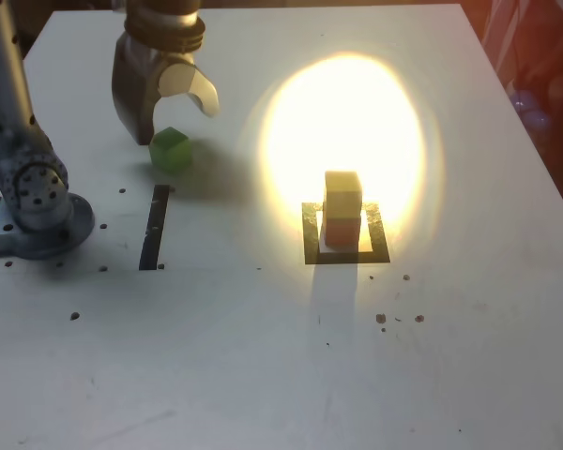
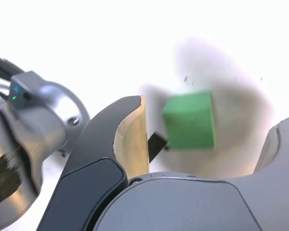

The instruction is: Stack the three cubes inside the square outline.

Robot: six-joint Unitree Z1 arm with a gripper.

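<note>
Looking from outside, the exterior view showed the whole white table (image 1: 263,356), and far from the gripper (image 1: 175,112), toward that view's right, the square outline (image 1: 345,253) under a strong glare, with the yellow cube (image 1: 342,193) stacked on the red cube (image 1: 339,230) inside it. The wrist view showed none of this, only the robot's base, a black strip, the gripper (image 2: 207,139) and the green cube (image 2: 189,121). Its jaws stood wide apart and held nothing. The green cube lay on the table just below the fingertips, between them, apparently not touched.
</note>
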